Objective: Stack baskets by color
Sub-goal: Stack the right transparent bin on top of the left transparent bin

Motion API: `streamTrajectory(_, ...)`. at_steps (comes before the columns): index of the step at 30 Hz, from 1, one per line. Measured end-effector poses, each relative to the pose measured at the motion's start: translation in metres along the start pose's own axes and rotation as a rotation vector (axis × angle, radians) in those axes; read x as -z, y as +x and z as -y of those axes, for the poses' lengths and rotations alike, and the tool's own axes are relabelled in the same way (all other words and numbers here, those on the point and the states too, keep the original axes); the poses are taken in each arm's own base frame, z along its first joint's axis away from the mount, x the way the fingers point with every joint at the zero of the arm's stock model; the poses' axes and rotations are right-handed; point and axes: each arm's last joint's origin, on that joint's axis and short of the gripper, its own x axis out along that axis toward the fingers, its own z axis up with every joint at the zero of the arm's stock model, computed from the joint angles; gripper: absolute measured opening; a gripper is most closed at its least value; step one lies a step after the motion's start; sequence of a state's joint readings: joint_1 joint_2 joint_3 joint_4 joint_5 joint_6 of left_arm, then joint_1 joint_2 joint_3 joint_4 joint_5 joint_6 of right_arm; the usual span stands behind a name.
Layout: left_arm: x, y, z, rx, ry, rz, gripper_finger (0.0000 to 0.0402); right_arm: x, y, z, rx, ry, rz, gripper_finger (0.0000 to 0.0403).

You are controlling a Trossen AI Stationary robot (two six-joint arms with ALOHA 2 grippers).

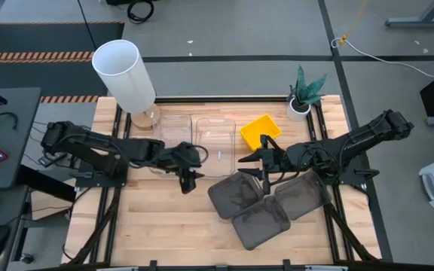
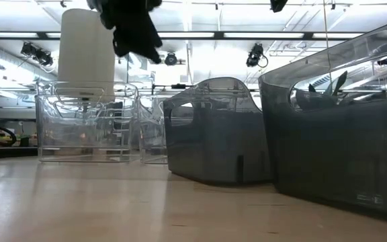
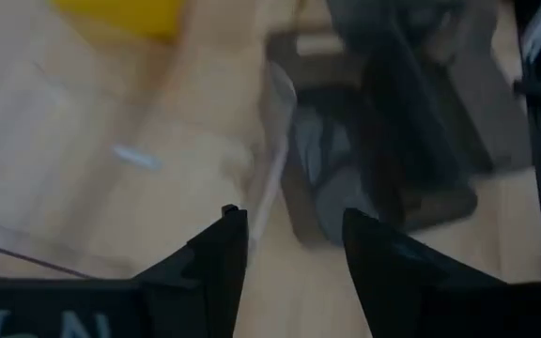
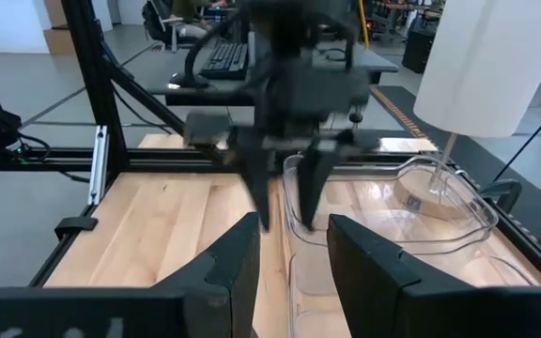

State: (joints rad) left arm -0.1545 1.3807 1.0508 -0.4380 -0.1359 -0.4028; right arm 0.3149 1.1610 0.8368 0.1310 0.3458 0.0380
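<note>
Two clear baskets point(image 1: 215, 139) point(image 1: 164, 134) stand side by side on their bottoms at the far middle of the table. A yellow basket point(image 1: 261, 130) sits to their right. Three dark grey baskets point(image 1: 236, 196) point(image 1: 261, 222) point(image 1: 301, 196) crowd together near the front right, rims touching or overlapping. My left gripper point(image 1: 189, 183) point(image 3: 294, 239) hangs open above the table, just in front of the clear baskets and left of the grey ones, slanting down. My right gripper point(image 1: 261, 162) point(image 4: 294, 249) stands open above the gap between the yellow and grey baskets, nearly level, with nothing between its fingers.
A tall white cylinder point(image 1: 123, 71) stands at the far left corner beside the clear baskets. A small potted plant point(image 1: 304, 94) sits at the far right corner. Bare wood point(image 1: 149, 226) lies at the front left. Black frame rails point(image 1: 100, 218) run along the table's sides.
</note>
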Motion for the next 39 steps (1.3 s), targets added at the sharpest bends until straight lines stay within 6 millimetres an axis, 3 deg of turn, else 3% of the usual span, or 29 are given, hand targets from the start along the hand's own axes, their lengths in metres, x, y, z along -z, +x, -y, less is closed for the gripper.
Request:
streamTrajectory(4,0.002,0.017,0.004,0.027,-0.021,-0.090,0.0182,0.000,0.000,0.000,0.000,-0.006,0.002,0.0132)
streamTrajectory(12,-0.019,0.039,0.030,0.044,0.078,-0.200,0.0179,0.000,0.000,0.000,0.001,-0.008,-0.001,0.0132)
streamTrajectory(20,-0.026,0.061,0.047,0.059,0.185,-0.198,0.0176,0.001,-0.002,0.001,0.025,-0.021,-0.022,0.0132)
streamTrajectory(30,-0.021,0.081,0.041,-0.128,0.410,-0.170,0.0176,0.000,-0.006,0.000,0.033,-0.033,-0.019,0.0132)
streamTrajectory(39,-0.022,0.090,0.026,-0.152,0.394,-0.212,0.0176,0.001,-0.006,-0.001,0.031,-0.020,-0.025,0.0132)
